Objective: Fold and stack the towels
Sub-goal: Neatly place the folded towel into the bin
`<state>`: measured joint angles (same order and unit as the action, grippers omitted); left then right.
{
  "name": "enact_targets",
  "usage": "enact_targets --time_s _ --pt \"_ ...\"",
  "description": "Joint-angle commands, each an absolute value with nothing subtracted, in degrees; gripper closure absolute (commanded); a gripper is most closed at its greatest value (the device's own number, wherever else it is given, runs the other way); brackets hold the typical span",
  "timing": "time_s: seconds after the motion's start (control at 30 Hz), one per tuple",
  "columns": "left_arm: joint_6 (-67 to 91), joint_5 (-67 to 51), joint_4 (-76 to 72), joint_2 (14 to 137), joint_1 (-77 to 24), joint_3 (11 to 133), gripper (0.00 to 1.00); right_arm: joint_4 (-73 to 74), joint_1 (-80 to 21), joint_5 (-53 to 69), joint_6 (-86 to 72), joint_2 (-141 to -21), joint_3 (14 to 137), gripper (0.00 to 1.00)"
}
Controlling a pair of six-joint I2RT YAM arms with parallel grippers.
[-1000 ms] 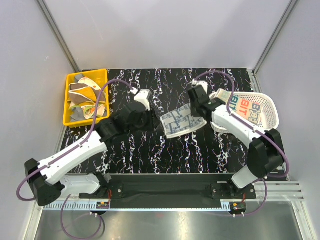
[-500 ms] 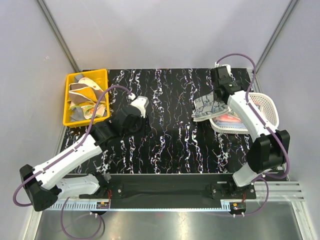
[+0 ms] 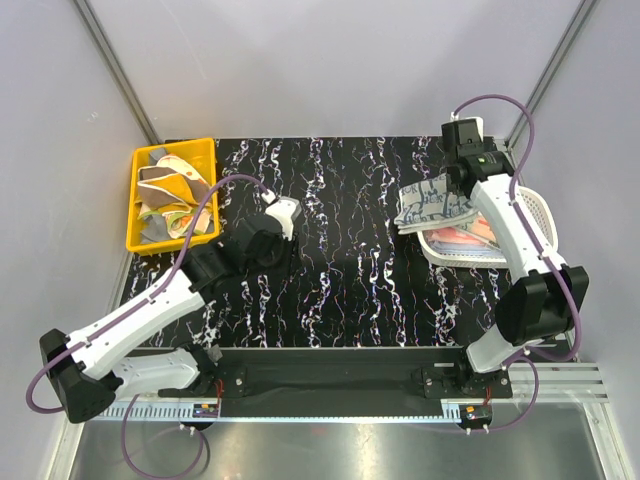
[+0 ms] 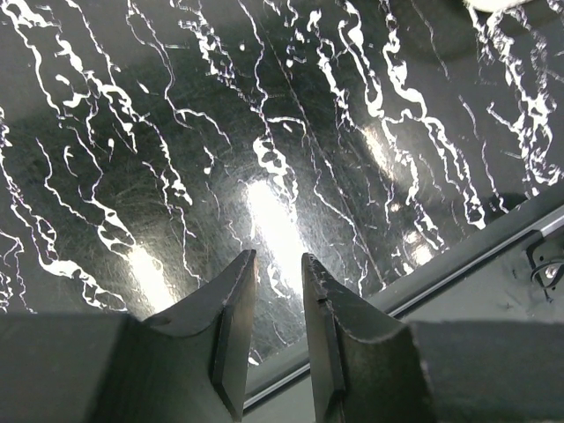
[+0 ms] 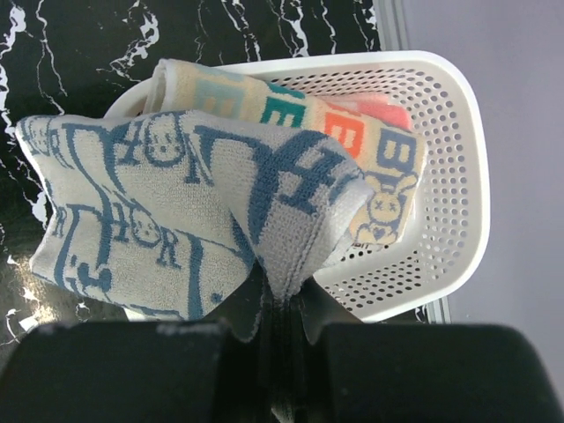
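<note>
**Patterned towel held at the basket's rim**

The right jaws are clamped on a folded edge of the blue-and-white towel (image 5: 159,220). It hangs over the left rim of the white basket (image 5: 458,176), at the far right of the table (image 3: 340,290). Cloth hides the jaw tips in the wrist view, and we cannot tell whether the towel touches the basket or hangs just clear of it.

Beneath it lies a cream towel (image 5: 352,132), half covered. Its bold coloured block letters are cut off by the fold. We make out only what look like two E's and a B, beside a small rabbit figure. The blue print on the held towel also looks like lettering, but the creases break it up beyond reading.

From overhead the cream towel's lettering is hidden altogether. Only orange-pink and pale blue cloth (image 3: 465,238) shows in the basket beside the right arm (image 3: 500,215). That view alone takes in the yellow bin (image 3: 140,243) at the far left, holding a jumble of grey, cream and orange towels (image 3: 170,195) too tangled for us to count.

The left jaws, seen from their own wrist, stand partly apart with nothing between them. They are over bare black marbled table, near the rail (image 4: 476,264) at its edge. Overhead they are hard to pick out against the dark arm.
</note>
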<state>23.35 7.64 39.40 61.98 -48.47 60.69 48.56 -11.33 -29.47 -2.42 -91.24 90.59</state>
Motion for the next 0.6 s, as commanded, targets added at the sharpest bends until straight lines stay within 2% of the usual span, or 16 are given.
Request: enact_targets --time_s 0.0,0.17,0.37,0.4,0.43,0.5,0.53,0.57 --pt "21.9 5.9 38.2 60.9 -48.3 60.1 0.68 49.5 -9.8 -31.6 -0.5 -88.2 94.1 1.00" --pt "21.6 5.5 38.2 61.3 -48.3 60.3 0.68 49.2 -7.2 -29.9 1.2 -88.2 94.9 1.00" --pt "21.4 4.6 38.1 62.3 -48.3 60.3 0.68 46.4 1.2 -23.1 1.7 -89.3 92.6 1.00" --pt "21.3 4.4 38.0 62.4 -48.3 60.2 0.68 45.7 2.4 -22.0 1.3 -89.7 91.9 0.95" --pt "21.3 4.3 38.0 62.7 -48.3 60.2 0.68 44.7 4.4 -20.9 0.4 -90.3 89.8 0.74" --pt "21.4 4.2 38.1 62.9 -48.3 60.2 0.68 43.3 5.4 -21.1 -1.8 -92.1 88.2 0.51" --pt "21.4 4.3 38.1 62.9 -48.2 60.1 0.68 43.3 5.9 -20.8 -3.1 -92.7 87.4 0.19" --pt "21.4 4.3 37.9 63.0 -48.3 60.0 0.67 42.6 5.9 -20.9 -3.9 -93.3 86.9 0.08"
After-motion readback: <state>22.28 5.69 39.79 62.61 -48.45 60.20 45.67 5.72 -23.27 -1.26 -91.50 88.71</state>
